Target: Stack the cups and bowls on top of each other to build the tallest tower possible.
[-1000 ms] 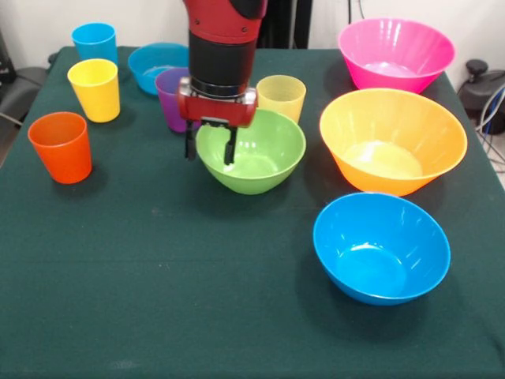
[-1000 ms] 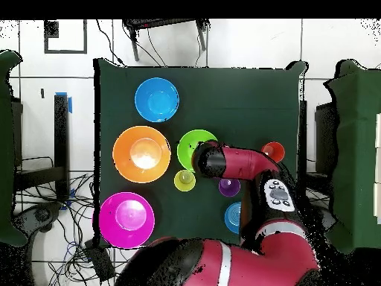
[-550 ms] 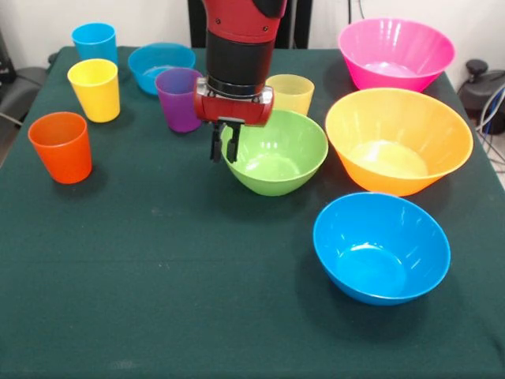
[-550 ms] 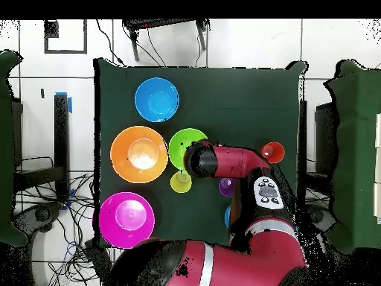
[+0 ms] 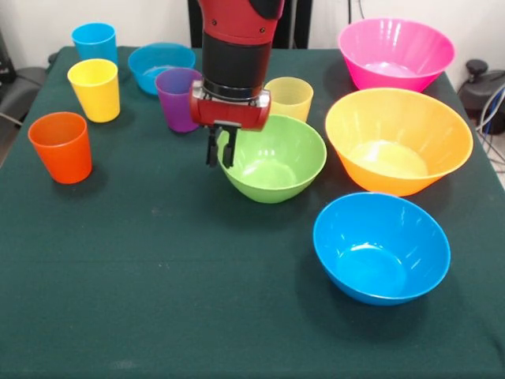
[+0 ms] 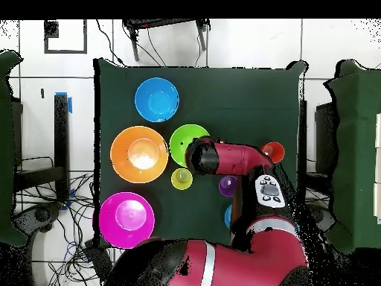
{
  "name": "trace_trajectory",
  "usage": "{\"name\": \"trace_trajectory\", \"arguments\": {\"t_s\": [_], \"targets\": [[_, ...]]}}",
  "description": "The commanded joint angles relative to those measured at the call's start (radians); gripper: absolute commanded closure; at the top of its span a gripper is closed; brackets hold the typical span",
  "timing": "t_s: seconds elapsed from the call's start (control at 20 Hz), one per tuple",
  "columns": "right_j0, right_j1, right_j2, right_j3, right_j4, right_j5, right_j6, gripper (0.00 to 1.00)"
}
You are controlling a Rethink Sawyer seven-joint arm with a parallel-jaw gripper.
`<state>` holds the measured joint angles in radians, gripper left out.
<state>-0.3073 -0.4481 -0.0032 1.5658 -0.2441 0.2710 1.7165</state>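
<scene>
My gripper (image 5: pixel 220 156) is shut on the near-left rim of the medium green bowl (image 5: pixel 276 162), one finger inside and one outside. The green bowl (image 6: pixel 182 141) sits beside the large orange-yellow bowl (image 5: pixel 398 140). The medium blue bowl (image 5: pixel 381 246) stands alone at the front right, and the large pink bowl (image 5: pixel 396 54) is at the back right. A purple cup (image 5: pixel 178 99) and a pale yellow-green cup (image 5: pixel 290 96) stand just behind the gripper. Yellow (image 5: pixel 95 88), blue (image 5: pixel 95 41) and orange (image 5: pixel 60 146) cups stand at the left. Nothing is stacked.
A small shallow blue bowl (image 5: pixel 158 63) sits at the back behind the purple cup. The dark green cloth (image 5: pixel 173 284) covers the table. In the overhead view the arm (image 6: pixel 238 160) hides the gripper and the cups beneath it.
The fingers closed on the green bowl's rim. Gripper and bowl then shifted to the picture's right in the front view, toward the orange-yellow bowl, which was nudged slightly right.
</scene>
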Motion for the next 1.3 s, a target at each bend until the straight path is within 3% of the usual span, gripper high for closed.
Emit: {"name": "trace_trajectory", "arguments": {"t_s": [0.05, 0.2, 0.4, 0.6, 1.0, 1.3], "targets": [[-0.013, 0.139, 0.091, -0.139, 0.026, 0.038, 0.07, 1.0], [0.006, 0.246, 0.063, -0.218, 0.077, 0.012, 0.139, 1.0], [-0.01, 0.335, 0.088, -0.285, 0.113, -0.037, 0.138, 1.0], [0.005, 0.302, 0.074, -0.274, 0.146, 0.043, 0.134, 1.0], [0.005, 0.19, 0.07, -0.193, 0.127, 0.076, 0.104, 1.0], [0.097, 0.011, 0.002, -0.197, 0.192, 0.352, 0.165, 1.0]]}}
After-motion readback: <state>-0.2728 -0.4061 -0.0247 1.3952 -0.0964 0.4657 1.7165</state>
